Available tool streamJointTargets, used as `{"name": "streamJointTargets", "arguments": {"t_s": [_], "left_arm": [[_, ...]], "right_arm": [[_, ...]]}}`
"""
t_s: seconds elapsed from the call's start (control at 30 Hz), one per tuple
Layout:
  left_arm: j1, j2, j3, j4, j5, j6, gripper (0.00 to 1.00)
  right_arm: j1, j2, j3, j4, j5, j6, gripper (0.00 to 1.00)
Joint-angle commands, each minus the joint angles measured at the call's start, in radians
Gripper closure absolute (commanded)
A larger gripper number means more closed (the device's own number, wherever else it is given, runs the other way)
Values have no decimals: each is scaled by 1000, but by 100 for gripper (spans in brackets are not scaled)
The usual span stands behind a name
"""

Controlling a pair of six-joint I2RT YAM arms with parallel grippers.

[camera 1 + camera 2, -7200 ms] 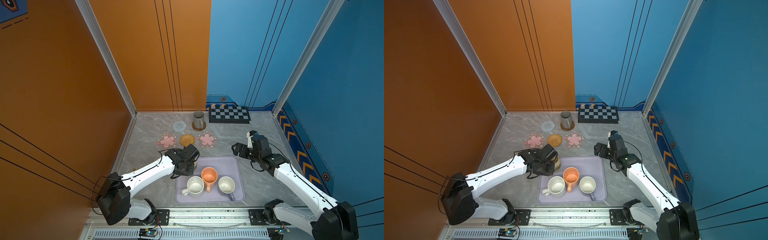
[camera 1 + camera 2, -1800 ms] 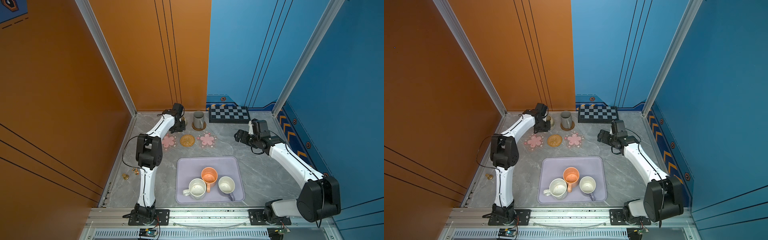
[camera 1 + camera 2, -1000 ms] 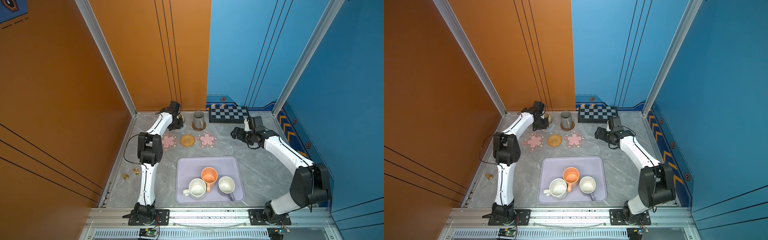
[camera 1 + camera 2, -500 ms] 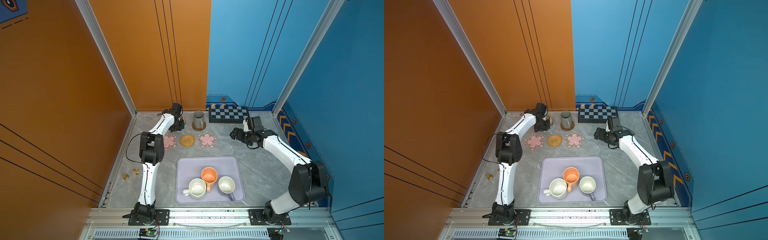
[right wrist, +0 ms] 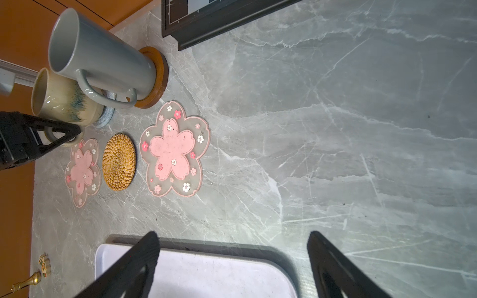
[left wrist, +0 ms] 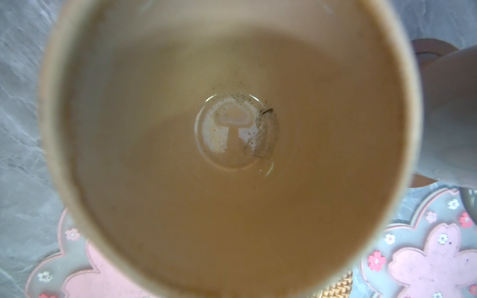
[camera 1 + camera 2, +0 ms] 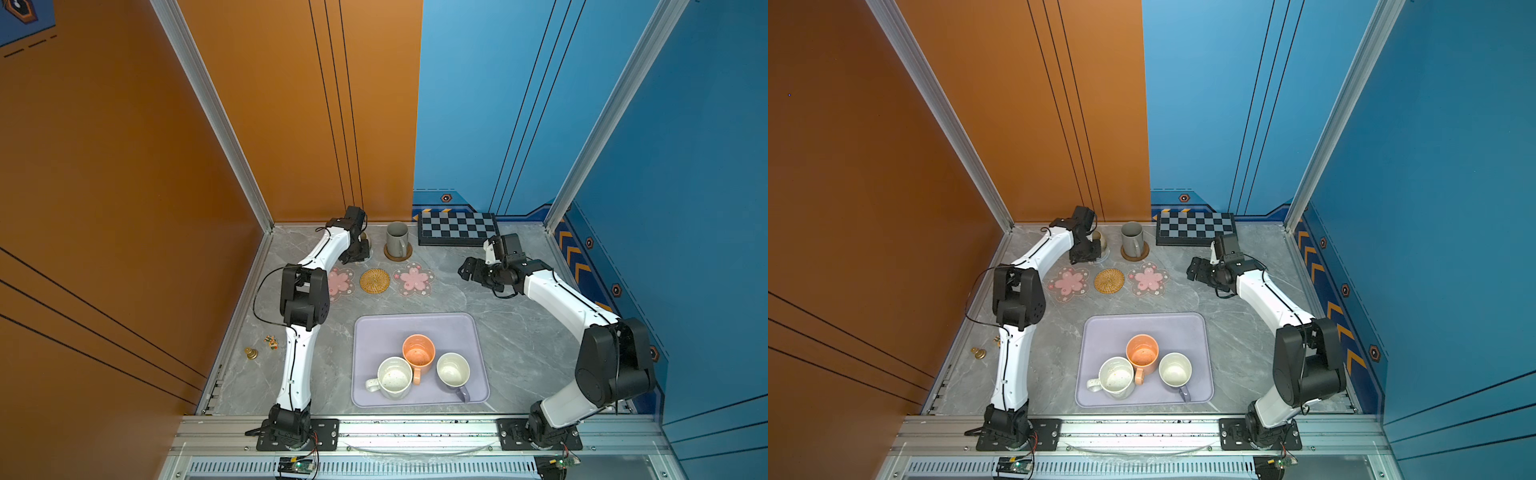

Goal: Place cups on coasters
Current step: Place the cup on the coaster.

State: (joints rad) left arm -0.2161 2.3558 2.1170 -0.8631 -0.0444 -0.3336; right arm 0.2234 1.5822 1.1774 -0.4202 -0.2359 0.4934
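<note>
The rounded beige mug (image 5: 64,103) stands upright with its base on the grey spiral coaster (image 5: 108,114) in the far left corner. My left gripper (image 7: 359,253) is shut on its handle, and the mug's inside (image 6: 232,144) fills the left wrist view. Right beside it the tall grey mug (image 7: 397,239) stands on the brown coaster (image 7: 409,253). Two pink flower coasters (image 7: 340,282) (image 7: 414,279) and the rattan coaster (image 7: 375,281) lie bare. Orange (image 7: 418,351), white speckled (image 7: 394,376) and lavender (image 7: 453,370) mugs stand on the tray. My right gripper (image 5: 232,234) hangs open and holds nothing.
The lavender tray (image 7: 415,324) lies near the front edge. A checkered board (image 7: 457,228) sits against the back wall. Small brass pieces (image 7: 250,353) lie by the left wall. Orange and blue walls close in the table on three sides.
Since the earliest frames my left arm has carried the beige mug from the tray to the far left corner. In the last second both arms have barely shifted.
</note>
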Motion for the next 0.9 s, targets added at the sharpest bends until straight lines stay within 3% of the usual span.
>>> {"name": "streamJointTargets", "arguments": {"t_s": [0.0, 0.23, 0.87], "left_arm": [[9, 15, 38, 2, -17, -25, 78], [6, 11, 41, 0, -20, -33, 51], [-3, -126, -104, 2, -44, -21, 50]], "right_arm": [[2, -6, 5, -22, -13, -19, 8], [18, -3, 21, -30, -92, -49, 8], [59, -34, 28, -54, -70, -68, 8]]}}
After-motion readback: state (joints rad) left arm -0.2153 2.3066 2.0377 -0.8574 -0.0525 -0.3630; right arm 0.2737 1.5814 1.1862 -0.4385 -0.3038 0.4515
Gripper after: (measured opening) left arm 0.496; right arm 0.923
